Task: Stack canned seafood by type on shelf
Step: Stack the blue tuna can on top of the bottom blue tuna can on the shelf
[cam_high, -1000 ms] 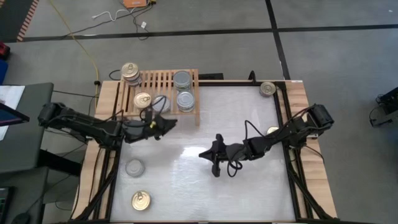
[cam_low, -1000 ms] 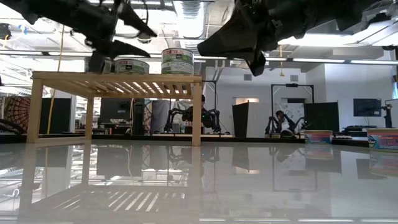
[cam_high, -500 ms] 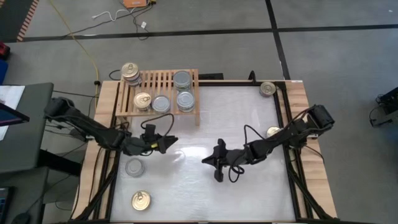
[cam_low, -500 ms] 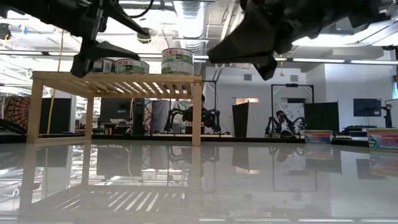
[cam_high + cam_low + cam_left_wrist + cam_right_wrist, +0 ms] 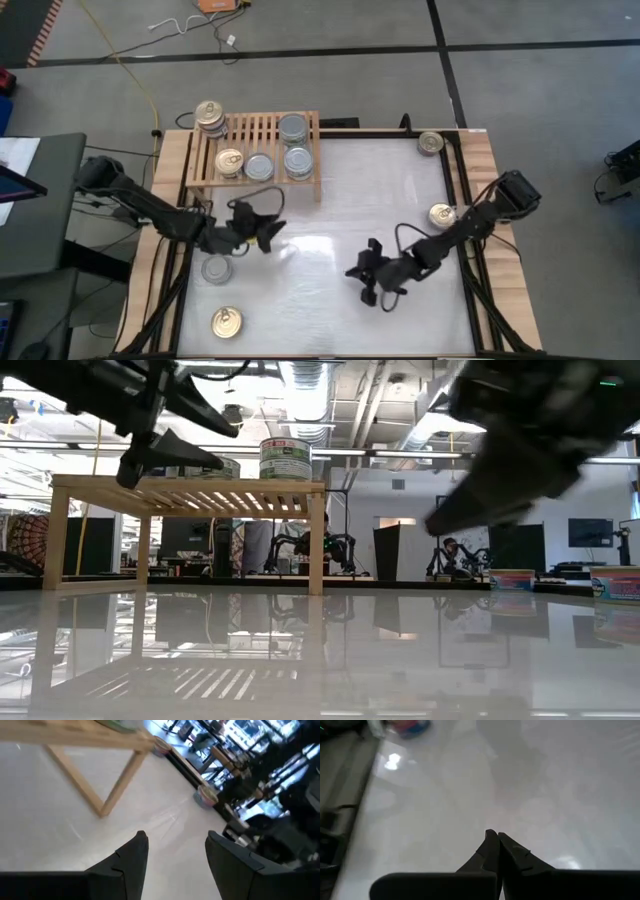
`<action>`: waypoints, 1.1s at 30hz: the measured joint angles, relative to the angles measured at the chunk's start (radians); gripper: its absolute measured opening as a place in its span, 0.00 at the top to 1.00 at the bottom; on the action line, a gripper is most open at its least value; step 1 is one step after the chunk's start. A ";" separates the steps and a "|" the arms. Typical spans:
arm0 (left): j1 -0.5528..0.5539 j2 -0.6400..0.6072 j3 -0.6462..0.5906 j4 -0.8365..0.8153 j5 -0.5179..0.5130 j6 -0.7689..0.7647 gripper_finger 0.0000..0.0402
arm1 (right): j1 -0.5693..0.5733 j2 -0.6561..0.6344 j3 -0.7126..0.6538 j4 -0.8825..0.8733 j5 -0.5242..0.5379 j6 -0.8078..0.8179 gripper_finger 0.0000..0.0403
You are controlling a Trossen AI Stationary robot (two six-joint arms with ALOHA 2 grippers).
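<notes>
The light-wood shelf [image 5: 255,150] stands at the table's far left. On its slats are a stack of cans with a gold top [image 5: 210,117], a gold-topped can [image 5: 229,161] and silver-topped cans [image 5: 297,160]. A silver-topped can [image 5: 216,269] and a gold-topped can [image 5: 226,322] rest on the table at the near left. Another gold-topped can [image 5: 441,214] sits at the right. My left gripper [image 5: 270,232] hovers open in front of the shelf, holding nothing [image 5: 175,845]. My right gripper [image 5: 368,291] is shut and empty over the middle of the table [image 5: 495,840].
One more can [image 5: 431,143] sits on the tabletop at the far right corner. The shelf's near right leg [image 5: 102,805] shows in the left wrist view. The white tabletop [image 5: 330,210] between the two arms is bare.
My left gripper has drawn back from the shelf toward the table's near edge, rolling about its own axis, and has stayed open. My right gripper has gone toward the near right and sunk lower, still shut.
</notes>
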State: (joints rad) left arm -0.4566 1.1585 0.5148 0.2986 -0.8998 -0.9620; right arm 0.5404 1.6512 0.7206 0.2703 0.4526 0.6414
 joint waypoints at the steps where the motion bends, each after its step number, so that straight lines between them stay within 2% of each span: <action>1: -0.026 0.020 0.000 0.012 -0.029 0.007 0.53 | 0.015 0.000 -0.030 0.051 0.002 0.018 0.93; 4: -0.084 0.100 0.027 0.027 -0.095 -0.002 0.53 | 0.048 -0.001 -0.120 0.184 0.028 0.067 0.93; 9: -0.158 0.267 0.135 0.002 -0.099 0.084 0.54 | 0.068 -0.002 -0.211 0.327 0.071 0.116 0.93; 12: -0.186 0.336 0.254 -0.170 -0.051 0.087 0.54 | 0.068 -0.002 -0.226 0.347 0.071 0.099 0.93; 18: -0.237 0.439 0.566 -0.817 0.094 -0.259 0.55 | 0.068 -0.002 -0.228 0.328 0.068 0.070 0.93; 21: -0.281 0.499 0.690 -1.018 0.213 -0.441 0.55 | 0.065 -0.002 -0.228 0.317 0.068 0.066 0.93; 25: -0.361 0.546 0.775 -1.107 0.354 -0.618 0.55 | 0.064 -0.002 -0.228 0.309 0.066 0.059 0.93; 33: -0.552 0.546 0.778 -1.130 0.448 -1.075 0.55 | 0.064 -0.002 -0.228 0.305 0.065 0.057 0.93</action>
State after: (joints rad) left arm -1.0088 1.7045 1.2928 -0.8317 -0.4520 -2.0370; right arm 0.6044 1.6489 0.4931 0.5751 0.5175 0.6987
